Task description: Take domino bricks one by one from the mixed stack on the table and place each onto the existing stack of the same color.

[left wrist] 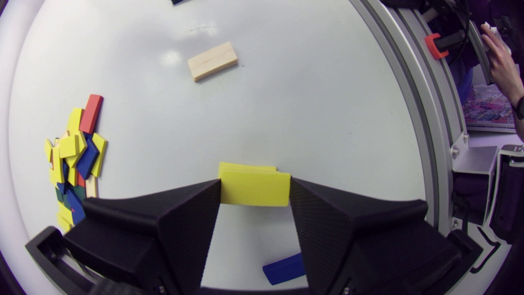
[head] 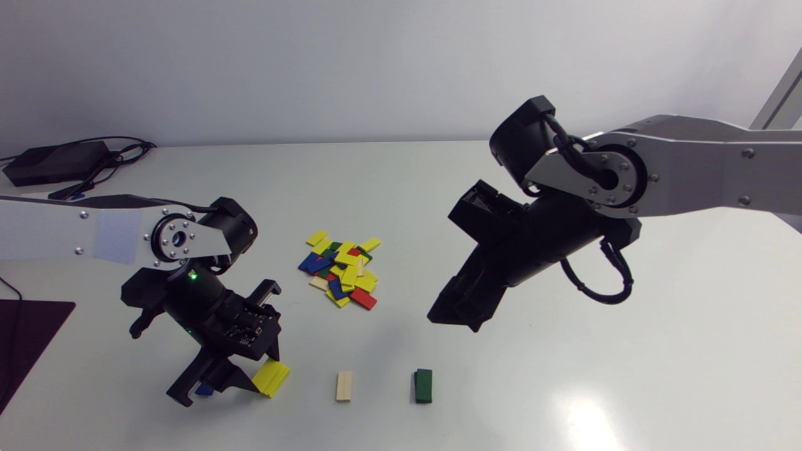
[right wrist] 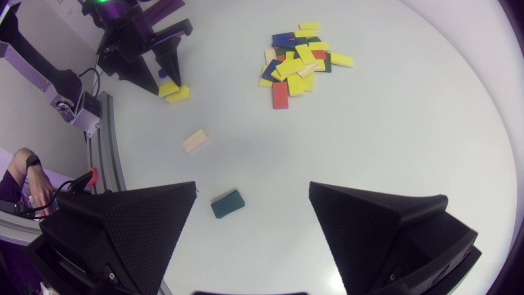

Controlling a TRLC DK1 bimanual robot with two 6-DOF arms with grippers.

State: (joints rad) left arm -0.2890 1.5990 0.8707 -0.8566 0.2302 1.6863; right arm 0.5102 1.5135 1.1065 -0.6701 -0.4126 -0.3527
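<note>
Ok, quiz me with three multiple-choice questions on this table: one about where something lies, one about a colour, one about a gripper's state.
1. Which brick lies between the yellow stack and the green stack?
A) wood-coloured
B) red
C) blue
2. What colour is the brick in the left gripper?
A) blue
B) yellow
C) green
3. The right gripper is:
A) open and empty
B) shut on a red brick
C) shut on a green brick

Answers:
1 A: the wood-coloured brick sits in the row between them.
2 B: both fingers press the yellow brick.
3 A: its fingers stand wide apart with nothing between.
</note>
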